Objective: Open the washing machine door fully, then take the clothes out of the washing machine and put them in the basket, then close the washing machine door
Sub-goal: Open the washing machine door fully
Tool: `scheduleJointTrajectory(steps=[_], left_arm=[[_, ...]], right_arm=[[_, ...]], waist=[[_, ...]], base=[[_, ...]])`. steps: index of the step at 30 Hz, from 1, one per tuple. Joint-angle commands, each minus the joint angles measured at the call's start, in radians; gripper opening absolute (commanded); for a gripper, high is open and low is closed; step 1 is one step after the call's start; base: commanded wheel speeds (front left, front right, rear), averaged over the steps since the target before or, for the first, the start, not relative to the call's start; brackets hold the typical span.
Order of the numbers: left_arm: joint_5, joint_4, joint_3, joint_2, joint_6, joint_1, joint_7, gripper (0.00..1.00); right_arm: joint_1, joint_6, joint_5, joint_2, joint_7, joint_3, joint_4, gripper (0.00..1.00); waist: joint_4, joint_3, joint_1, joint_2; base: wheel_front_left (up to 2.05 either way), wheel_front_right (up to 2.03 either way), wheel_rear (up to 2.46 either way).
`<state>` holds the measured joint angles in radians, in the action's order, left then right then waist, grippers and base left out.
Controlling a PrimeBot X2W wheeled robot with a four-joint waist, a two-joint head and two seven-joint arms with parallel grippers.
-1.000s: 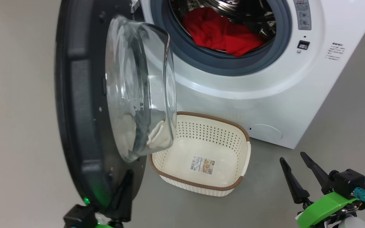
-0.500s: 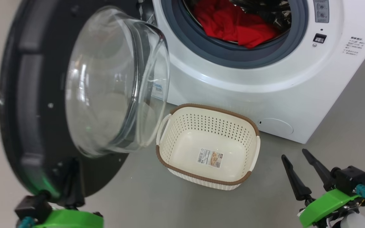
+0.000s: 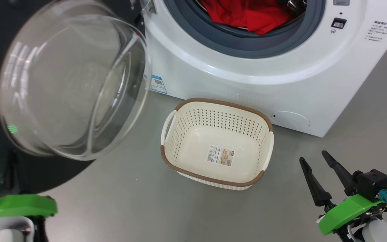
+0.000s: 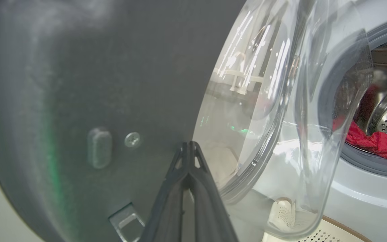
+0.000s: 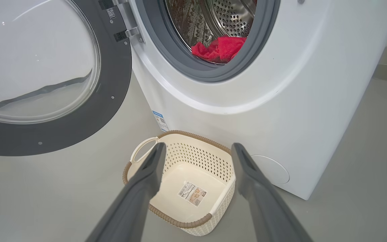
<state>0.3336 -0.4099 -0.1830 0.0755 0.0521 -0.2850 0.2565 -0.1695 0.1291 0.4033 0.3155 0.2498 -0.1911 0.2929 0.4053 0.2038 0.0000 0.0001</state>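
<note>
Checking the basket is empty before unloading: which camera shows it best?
Head view: the whole basket sits unobstructed, empty but for its label. In the right wrist view the right gripper's fingers cross its sides; the left wrist view catches a rim corner.

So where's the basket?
The basket sits on the floor in the head view's middle, just in front of the washing machine, between the open washing machine door on the left and the right gripper on the right.

Plain grey floor [image 3: 129, 208], white washer [image 3: 247, 87] standing on it at the rear, cream perforated basket [image 3: 220, 124] with brown rim upright on the floor just in front of the washer, set at a slight angle to its front panel
</note>
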Motion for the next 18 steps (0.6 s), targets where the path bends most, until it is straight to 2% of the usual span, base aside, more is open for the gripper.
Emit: scheduleJointTrajectory(steps=[1, 12, 18], left_arm=[[-0.014, 0.0, -0.063, 0.061, 0.002, -0.05, 0.005, 0.0], [-0.072, -0.156, -0.202, 0.131, -0.001, -0.192, 0.005, 0.0], [-0.104, -0.208, -0.255, 0.159, 0.012, -0.229, 0.005, 0.0]], right_arm=[[-0.025, 0.002, -0.012, 0.014, 0.012, -0.021, -0.023, 1.0], [-0.061, 0.002, -0.013, 0.032, 0.012, -0.04, -0.026, 1.0], [-0.066, 0.002, -0.01, 0.039, 0.012, -0.038, -0.028, 1.0]], waist=[[-0.007, 0.007, 0.0, -0.0001], [-0.042, 0.055, 0.0, -0.0001], [-0.058, 0.063, 0.0, -0.0001]], base=[[0.0, 0.0, 0.0], [0.0, 0.0, 0.0], [0.0, 0.0, 0.0]])
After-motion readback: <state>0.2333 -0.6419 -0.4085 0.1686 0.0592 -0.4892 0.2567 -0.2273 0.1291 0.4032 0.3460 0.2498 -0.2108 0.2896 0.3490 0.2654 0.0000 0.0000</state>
